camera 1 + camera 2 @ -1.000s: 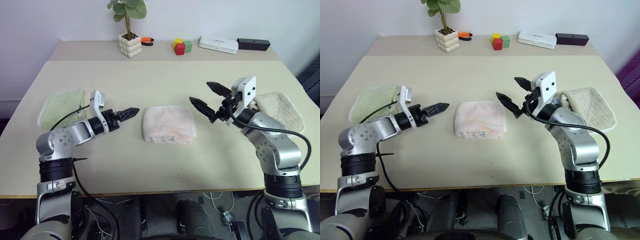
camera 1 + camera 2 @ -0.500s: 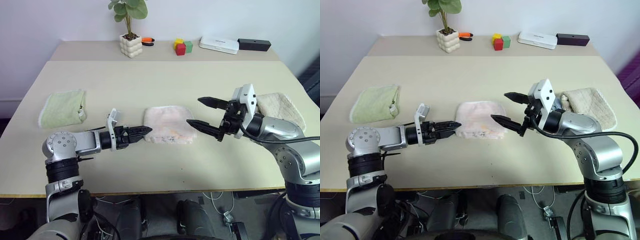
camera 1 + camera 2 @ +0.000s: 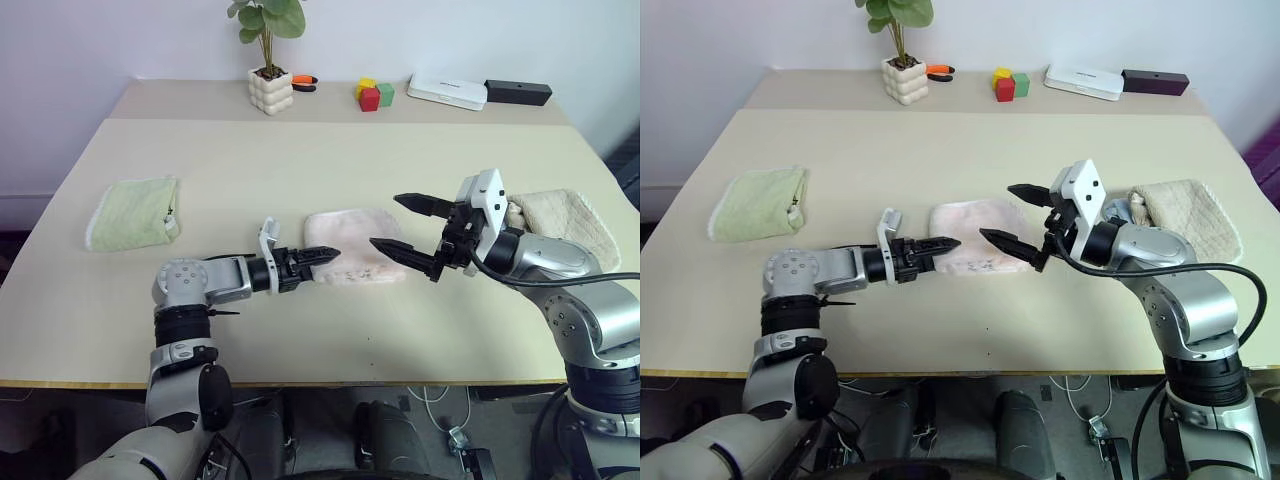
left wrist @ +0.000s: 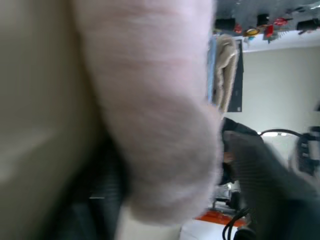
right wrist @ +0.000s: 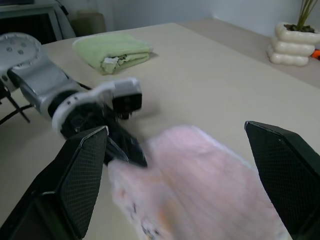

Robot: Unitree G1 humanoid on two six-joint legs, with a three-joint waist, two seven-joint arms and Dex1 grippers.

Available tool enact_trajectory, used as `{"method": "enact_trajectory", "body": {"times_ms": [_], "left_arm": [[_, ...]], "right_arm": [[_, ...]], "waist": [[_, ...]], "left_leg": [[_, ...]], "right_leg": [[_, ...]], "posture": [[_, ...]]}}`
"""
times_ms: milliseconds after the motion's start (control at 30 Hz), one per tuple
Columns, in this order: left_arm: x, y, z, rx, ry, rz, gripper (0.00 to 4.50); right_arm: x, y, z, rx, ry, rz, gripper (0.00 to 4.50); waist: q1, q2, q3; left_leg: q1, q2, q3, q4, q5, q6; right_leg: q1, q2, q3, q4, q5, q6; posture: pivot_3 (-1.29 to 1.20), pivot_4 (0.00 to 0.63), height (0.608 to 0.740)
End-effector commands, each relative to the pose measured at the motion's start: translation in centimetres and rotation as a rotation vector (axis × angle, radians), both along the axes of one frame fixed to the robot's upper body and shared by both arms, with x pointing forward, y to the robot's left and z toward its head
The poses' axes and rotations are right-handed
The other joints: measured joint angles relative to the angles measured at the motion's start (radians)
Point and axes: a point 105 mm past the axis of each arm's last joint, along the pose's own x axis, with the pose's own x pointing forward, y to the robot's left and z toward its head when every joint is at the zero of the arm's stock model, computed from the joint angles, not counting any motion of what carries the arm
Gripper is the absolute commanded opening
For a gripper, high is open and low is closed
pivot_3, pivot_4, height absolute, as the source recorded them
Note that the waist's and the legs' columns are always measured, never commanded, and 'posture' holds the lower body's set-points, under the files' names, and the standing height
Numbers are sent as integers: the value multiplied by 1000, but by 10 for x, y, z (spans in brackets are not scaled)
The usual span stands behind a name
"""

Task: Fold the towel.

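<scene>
While the towel (image 3: 355, 259) lay folded at frame centre, its left edge was met by the left gripper (image 3: 322, 256), whose narrowed jaws could not be judged as pinching. The right gripper (image 3: 402, 224) was held spread wide just right of the towel, so the left was reckoned nearer.

— What do we see of the arms?

— We see silver-grey rounded joint housings with black ribbed rings between them, on the left arm (image 3: 185, 290) at lower left and the right arm (image 3: 590, 320) at lower right.

— Cables?

— We see a black cable looping along each arm.

— And the ends?

— Both carry black pointed fingers; the right gripper (image 3: 408, 224) sits under a white boxy block, the left gripper (image 3: 322, 256) behind a small white bracket.
</scene>
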Motion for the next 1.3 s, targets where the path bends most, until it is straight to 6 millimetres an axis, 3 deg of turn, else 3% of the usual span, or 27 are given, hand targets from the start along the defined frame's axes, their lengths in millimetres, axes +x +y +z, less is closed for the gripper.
{"method": "enact_trajectory", "body": {"times_ms": [33, 100, 300, 500, 633, 733, 900, 1133, 1233, 1300], "left_arm": [[1, -3, -1, -18, 17, -1, 1018], [3, -3, 0, -16, 13, 7, 56], [15, 1, 6, 1, -40, 75, 56], [42, 25, 34, 76, -309, 247, 56], [64, 58, 81, 73, -604, 465, 56], [74, 79, 99, 91, -661, 565, 56], [79, 133, 145, 110, -827, 743, 56], [76, 194, 171, 214, -933, 886, 56], [67, 232, 182, 278, -975, 994, 56], [64, 245, 185, 282, -971, 1040, 56]], "right_arm": [[0, -1, 11, -5, -64, -15, 4500], [0, -2, 11, -9, -67, -22, 4500], [-1, -7, 8, -28, -62, -29, 4500], [-6, -22, 4, -35, -20, -24, 4500], [-6, -15, 1, -26, -13, -4, 4500], [-4, -9, 1, -15, -14, 11, 4500], [0, -4, 0, -9, -9, 34, 4500], [3, 4, -2, -4, -2, 68, 4500], [3, 6, -2, 4, 6, 87, 4500], [3, 5, -1, 12, 9, 91, 4500]], "waist": [[1, 0, 0], [2, 1, -1], [1, 1, -1], [-3, 0, 0], [-6, 0, 0], [-5, 0, 0], [-3, 0, 0], [-3, 0, 0], [-3, -1, 0], [-5, -1, 1]], "left_leg": [[0, 0, 0, 0, 0, 0], [0, 0, 0, 0, 0, 0], [1, 0, -2, 1, 0, 0], [1, 0, -1, 0, 0, 0], [0, 1, 0, -1, 0, 0], [-1, 1, 1, -1, 0, 0], [-1, 0, 1, -1, 0, 1], [-1, 0, 3, -1, 0, 0], [-1, 0, 3, -1, 0, 0], [-1, 0, 3, -1, 0, 0]], "right_leg": [[0, 0, 0, 0, 0, 0], [1, 0, -1, 0, 0, 0], [2, 0, -1, 0, -1, -2], [1, 0, -1, 0, -1, -3], [-1, 0, -1, 0, -1, -2], [-2, 0, -1, 0, -1, -2], [-2, 0, -1, -1, 0, 0], [-1, 0, -1, 0, 0, 0], [-1, 0, -1, 0, 0, 0], [-2, 0, -1, 0, 0, 0]], "posture": [[0, 150, 735], [0, 150, 735], [0, 150, 735], [0, 150, 735], [0, 150, 735], [0, 150, 735], [0, 150, 735], [0, 150, 735], [0, 150, 735], [0, 150, 735]]}}
